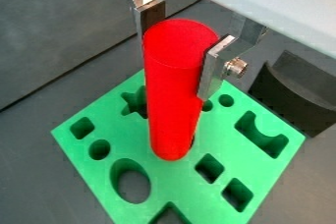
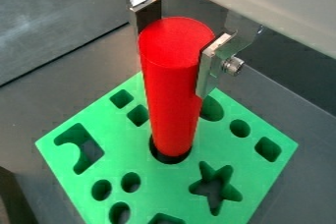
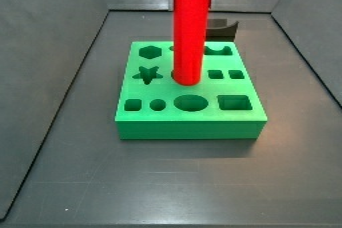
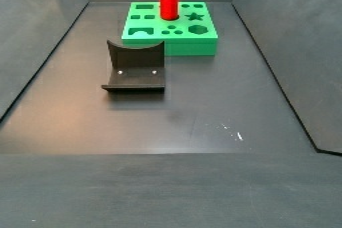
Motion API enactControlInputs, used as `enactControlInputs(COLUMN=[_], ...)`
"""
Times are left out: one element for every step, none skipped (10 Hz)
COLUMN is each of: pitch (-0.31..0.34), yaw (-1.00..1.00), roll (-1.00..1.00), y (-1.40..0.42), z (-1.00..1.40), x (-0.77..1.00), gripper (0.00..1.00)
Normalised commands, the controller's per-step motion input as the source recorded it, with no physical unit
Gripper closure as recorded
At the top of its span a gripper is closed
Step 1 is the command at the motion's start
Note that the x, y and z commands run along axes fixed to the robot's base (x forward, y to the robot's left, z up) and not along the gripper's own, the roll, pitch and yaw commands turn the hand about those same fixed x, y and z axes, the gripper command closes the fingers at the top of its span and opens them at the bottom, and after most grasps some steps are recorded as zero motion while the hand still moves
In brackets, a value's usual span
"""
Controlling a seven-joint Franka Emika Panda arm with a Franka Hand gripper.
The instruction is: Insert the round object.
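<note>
We find the round object [image 3: 190, 32] held upright with its lower end above a hole of the block [image 3: 189, 118] — the block rests on the surface [image 4: 174, 122]. The gripper [image 1: 184, 41] sits above the block, its fingers [image 1: 149, 17] on either side of the object's upper part. The fixture [image 4: 134, 68] stands apart from the block.

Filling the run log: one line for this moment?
pincer: shut on red cylinder | cylinder: upright, lower end above green block hole | step: inserting
</note>
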Motion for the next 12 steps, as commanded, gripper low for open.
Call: enactControlInputs(pitch=[0.043,0.000,0.000,0.000,0.016,0.000,0.000,0.000,0.000,0.000,0.011,0.006], yaw=[-0.06,-0.07,-0.08,-0.05,0.00,0.00,-0.03,-0.03,-0.01,-0.01,0.00,0.00], roll=[0.00,0.00,-0.01,0.00,0.01,0.00,0.00,0.02,0.02,0.02,0.02,0.00], y=[0.13,0.09,0.08,0.13,0.13,0.00,0.00,0.00,0.00,0.00,0.00,0.00], z=[-0.20,-0.18,-0.16,-0.10,-0.12,-0.19,-0.19,-0.33,-0.39,-0.36,-0.26,-0.14], x=[0.00,-0.11,-0.20,-0.10,0.00,0.00,0.00,0.00,0.00,0.00,0.01,0.03], gripper=[1.00,1.00,1.00,1.00,1.00,1.00,1.00,1.00,1.00,1.00,1.00,1.00])
